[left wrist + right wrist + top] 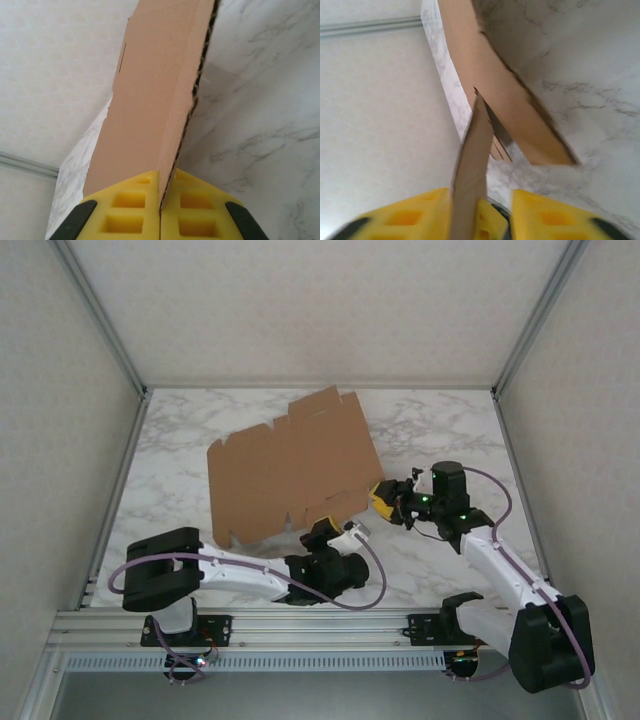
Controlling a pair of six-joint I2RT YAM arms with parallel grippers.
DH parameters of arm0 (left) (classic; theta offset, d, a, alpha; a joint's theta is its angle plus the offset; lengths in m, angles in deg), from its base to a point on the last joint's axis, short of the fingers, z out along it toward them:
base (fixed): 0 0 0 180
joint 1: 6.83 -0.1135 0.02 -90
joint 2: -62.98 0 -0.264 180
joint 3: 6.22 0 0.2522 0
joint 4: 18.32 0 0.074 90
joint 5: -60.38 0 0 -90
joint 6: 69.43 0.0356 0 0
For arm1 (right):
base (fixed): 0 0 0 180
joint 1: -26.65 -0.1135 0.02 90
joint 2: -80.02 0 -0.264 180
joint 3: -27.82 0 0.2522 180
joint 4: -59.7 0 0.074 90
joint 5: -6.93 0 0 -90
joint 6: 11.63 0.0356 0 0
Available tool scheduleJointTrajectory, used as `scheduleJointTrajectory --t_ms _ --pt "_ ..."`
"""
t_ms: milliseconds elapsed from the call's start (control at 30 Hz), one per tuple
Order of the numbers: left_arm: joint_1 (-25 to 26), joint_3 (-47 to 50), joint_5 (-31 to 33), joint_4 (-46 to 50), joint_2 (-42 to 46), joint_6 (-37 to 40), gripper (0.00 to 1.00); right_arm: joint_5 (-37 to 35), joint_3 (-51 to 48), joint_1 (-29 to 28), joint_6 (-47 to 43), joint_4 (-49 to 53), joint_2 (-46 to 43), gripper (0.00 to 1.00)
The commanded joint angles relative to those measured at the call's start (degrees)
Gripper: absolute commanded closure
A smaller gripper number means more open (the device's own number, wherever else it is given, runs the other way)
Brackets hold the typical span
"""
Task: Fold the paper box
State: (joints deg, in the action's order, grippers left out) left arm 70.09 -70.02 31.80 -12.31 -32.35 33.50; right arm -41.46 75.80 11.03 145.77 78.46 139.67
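A white marble-patterned bench [440, 430] is enclosed by pale textured walls [60, 390] and framed by metal rails [300, 625] along its near edge. The paper box [290, 470] is seen held up off the bench as a plain brown sheet over mid-bench, its flaps unfolded and its surface unmarked. Its near edge is clamped between the closed pads of the left hand [322, 531]. At its right corner a flap is straddled by the right hand [385, 498], whose pads are parted, a gap being left on one side. Bare marble is left behind the sheet and on both sides.
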Motion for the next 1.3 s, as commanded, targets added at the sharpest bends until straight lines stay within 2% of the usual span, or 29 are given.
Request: scheduleJointTrajectory --t_ms 0,100,200,333,467,533,667,733,867,967,1133,1267 --pt "-1.0 0.4 3.4 -0.3 4.7 0.0 1.0 -1.9 6.7 0.6 -4.8 9.0 -3.4 0.45" --pt "-1.2 0.0 4.4 0.1 7.6 1.4 1.0 -4.8 12.9 1.6 -8.9 17.0 -6.1 0.33" --pt "-1.2 -1.6 4.7 2.4 10.4 2.6 1.0 -11.0 19.7 2.3 -14.5 26.9 -8.0 0.29" --pt "-0.8 -7.0 5.6 7.8 14.5 4.2 1.0 -28.0 29.9 2.6 -21.5 40.7 -11.5 0.27" --pt "0.5 -15.9 2.2 14.5 19.3 3.7 1.0 -43.4 35.4 2.6 -25.2 46.3 -14.7 0.25" --pt "2.1 -20.3 0.4 17.1 20.4 3.9 1.0 -47.4 36.4 2.6 -26.1 47.3 -15.6 0.25" --pt "5.3 -30.4 -5.0 23.2 20.0 3.2 1.0 -48.0 35.1 2.6 -28.6 44.9 -17.9 0.26" --pt "6.3 -34.8 -8.8 25.6 20.0 0.3 1.0 -48.5 34.9 2.6 -29.2 44.3 -18.4 0.26" --pt "5.3 -36.5 -17.0 23.3 24.9 -6.6 1.0 -47.8 36.6 2.5 -31.6 43.7 -17.2 0.26" --pt "-3.0 -34.1 -27.7 23.2 30.2 -16.2 0.98 -47.2 37.7 2.6 -33.2 43.3 -15.9 0.26" --pt "-28.8 -24.6 -52.1 22.4 36.5 -32.4 0.96 -41.9 36.6 2.4 -34.2 40.6 -11.9 0.26" --pt "-45.4 -18.6 -73.2 22.0 31.9 -39.3 0.93 -36.3 34.2 2.2 -33.2 38.5 -7.7 0.26"
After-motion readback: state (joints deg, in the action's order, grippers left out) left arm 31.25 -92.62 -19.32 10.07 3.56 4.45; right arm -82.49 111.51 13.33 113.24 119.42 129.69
